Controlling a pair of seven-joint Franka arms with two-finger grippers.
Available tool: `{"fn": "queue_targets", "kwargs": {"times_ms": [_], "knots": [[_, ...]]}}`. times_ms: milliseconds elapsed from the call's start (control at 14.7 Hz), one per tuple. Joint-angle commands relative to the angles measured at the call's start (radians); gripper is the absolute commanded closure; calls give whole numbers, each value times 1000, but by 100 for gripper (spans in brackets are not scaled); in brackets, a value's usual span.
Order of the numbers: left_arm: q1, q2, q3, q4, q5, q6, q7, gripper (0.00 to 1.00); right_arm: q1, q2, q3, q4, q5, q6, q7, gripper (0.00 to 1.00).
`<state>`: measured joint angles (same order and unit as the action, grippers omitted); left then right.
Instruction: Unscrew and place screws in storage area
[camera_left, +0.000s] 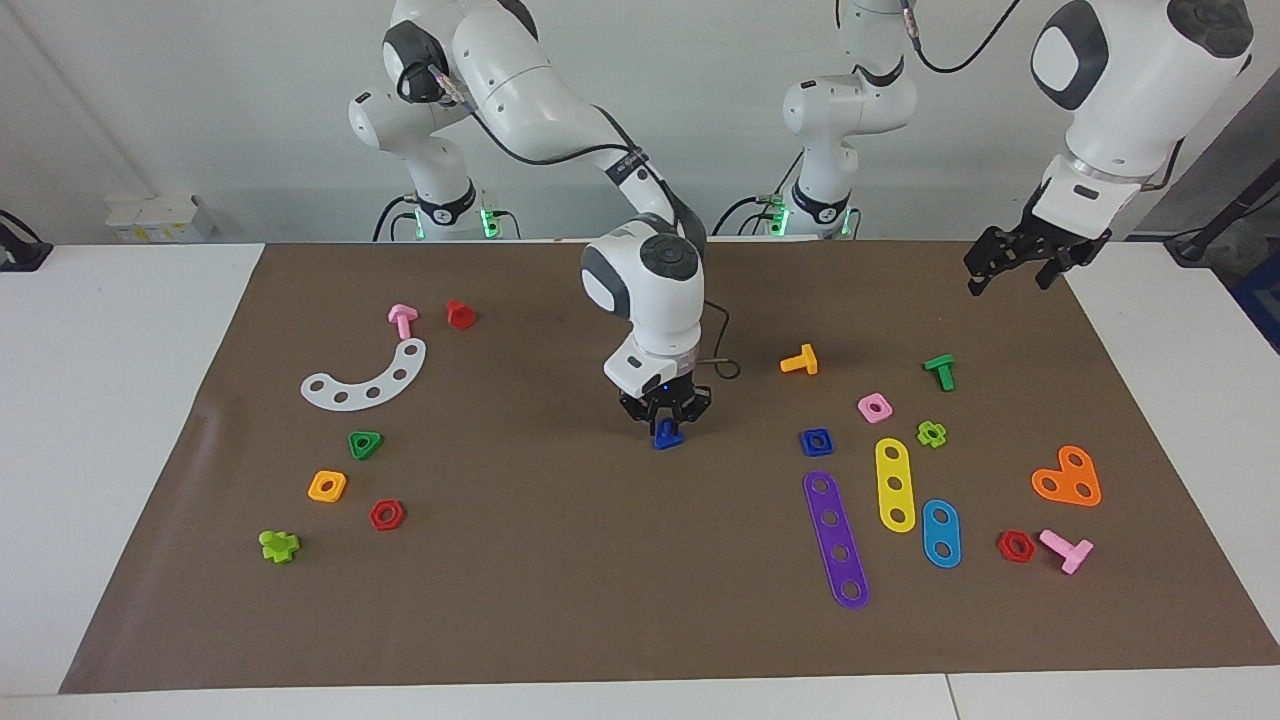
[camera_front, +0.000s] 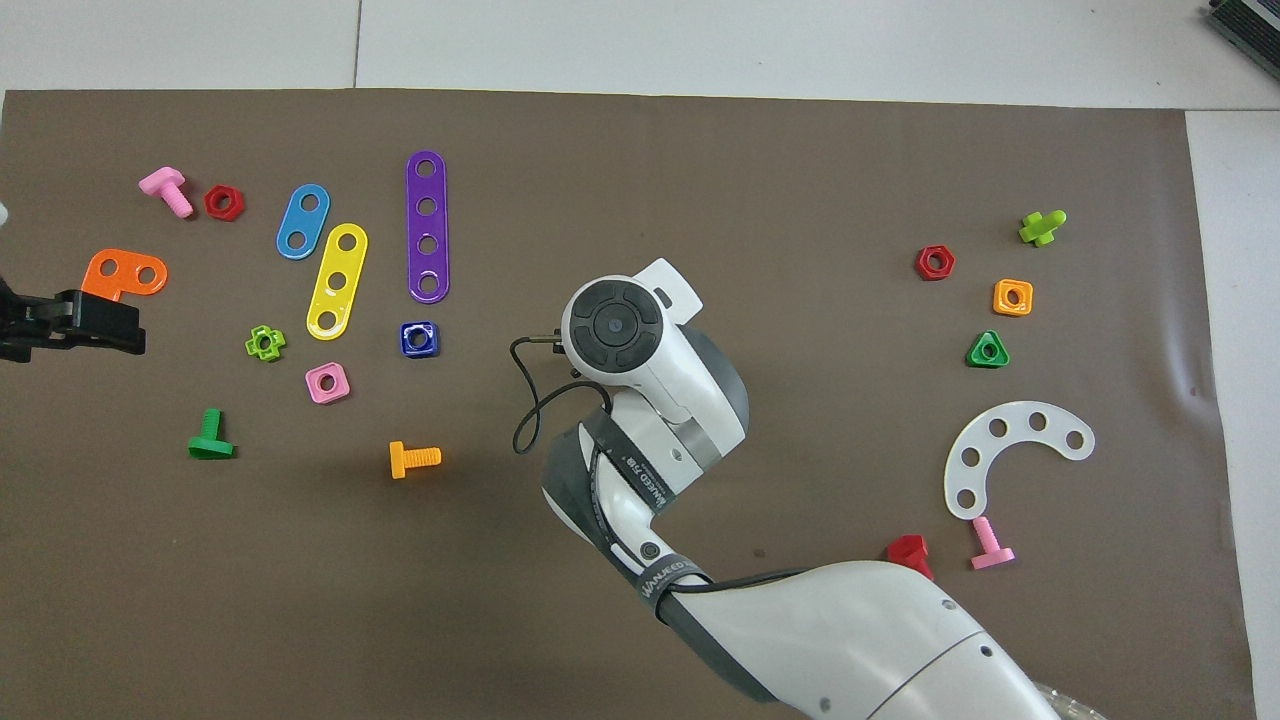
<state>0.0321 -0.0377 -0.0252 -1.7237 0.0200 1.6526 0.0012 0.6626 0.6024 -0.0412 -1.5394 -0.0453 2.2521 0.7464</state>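
Right gripper (camera_left: 665, 420) low over mid-mat (camera_left: 560, 560), jaws part open around dark-blue screw (camera_left: 667, 435), apparently touching the mat. Left gripper (camera_left: 1020, 262) moves, raised at the left arm's end, jaws open.

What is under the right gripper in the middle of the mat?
The right gripper points down at the brown mat with a dark-blue screw between its fingers. Whether the screw touches the mat cannot be told. In the overhead view the arm covers it entirely.
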Motion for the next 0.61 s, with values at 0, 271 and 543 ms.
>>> {"fn": "queue_targets", "kwargs": {"times_ms": [0,271,543], "knots": [[-4,-51,-4,-63,6,6,31,0,2,-4,0,-27,-18,34,2,64],[-7,-54,-6,-65,5,-4,36,0,0,-4,4,-25,-16,34,2,67],[-4,-53,-4,-63,0,1,37,0,2,-6,6,-22,-16,32,2,100]]}}
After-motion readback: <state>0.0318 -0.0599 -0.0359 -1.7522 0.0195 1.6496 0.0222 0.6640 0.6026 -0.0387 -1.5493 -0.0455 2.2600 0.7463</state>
